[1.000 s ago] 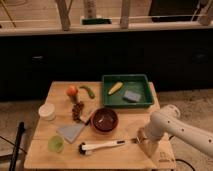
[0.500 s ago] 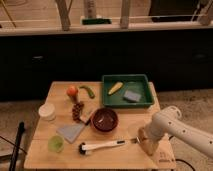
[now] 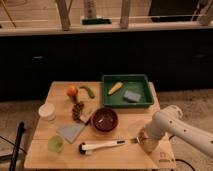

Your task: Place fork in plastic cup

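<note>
The one change is in the white, round-jointed robot arm (image 3: 176, 121) at the near right of the pale wooden surface (image 3: 125, 156). Its hand (image 3: 145, 141), low over the near right corner, has crept a little to the right since a second ago. It now stands no closer to the slim silvery metal fork (image 3: 132, 141), which lies just off the right end of the white-handled brush with a black head (image 3: 102, 146). Whether hand and fork touch cannot be told. The arm's rounded elbow has shifted slightly with it, first sinking a touch to the right, then rising again.
</note>
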{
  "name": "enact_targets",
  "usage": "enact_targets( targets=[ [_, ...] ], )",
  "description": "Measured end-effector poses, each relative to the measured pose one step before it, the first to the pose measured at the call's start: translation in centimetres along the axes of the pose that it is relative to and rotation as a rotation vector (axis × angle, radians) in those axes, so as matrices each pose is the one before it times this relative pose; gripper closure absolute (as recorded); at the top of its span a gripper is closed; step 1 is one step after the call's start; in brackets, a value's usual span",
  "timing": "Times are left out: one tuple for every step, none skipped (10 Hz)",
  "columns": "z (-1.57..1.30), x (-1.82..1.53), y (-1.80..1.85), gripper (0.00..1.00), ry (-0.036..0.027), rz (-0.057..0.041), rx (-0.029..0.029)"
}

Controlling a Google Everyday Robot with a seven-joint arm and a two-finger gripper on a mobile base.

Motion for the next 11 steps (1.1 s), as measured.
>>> enact_targets(
  targets=[
    [-0.107, 0.074, 0.018, 0.98, 0.00444, -0.00469, -0.00153],
    [-0.124, 0.141, 0.338, 1.0, -0.00109, 0.00537, -0.00619],
    [-0.012, 0.037, 0.079, 1.0, -0.00091, 0.00241, -0.00135],
    [0.018, -0.04, 0.01, 1.0, 0.00035, -0.00196, -0.00289],
    [0.307, -0.143, -0.154, 1.0, -0.00235, -0.01294, -0.00456],
    [0.349, -0.132, -0.41, 1.0, -0.00094, -0.013, 0.00245],
    [-0.064, -0.084, 0.159, 1.0, 0.00046, -0.00426, -0.0018],
    [-0.145, -0.053, 0.026, 1.0, -0.0009, -0.00115, -0.0003],
    [-0.165, -0.041, 0.022, 1.0, -0.00128, 0.00026, -0.00056],
    [-0.008, -0.002, -0.002, 1.0, -0.00044, -0.00042, -0.00029],
    [-0.114, -0.107, -0.151, 1.0, -0.00176, -0.01478, -0.00136]
  ],
)
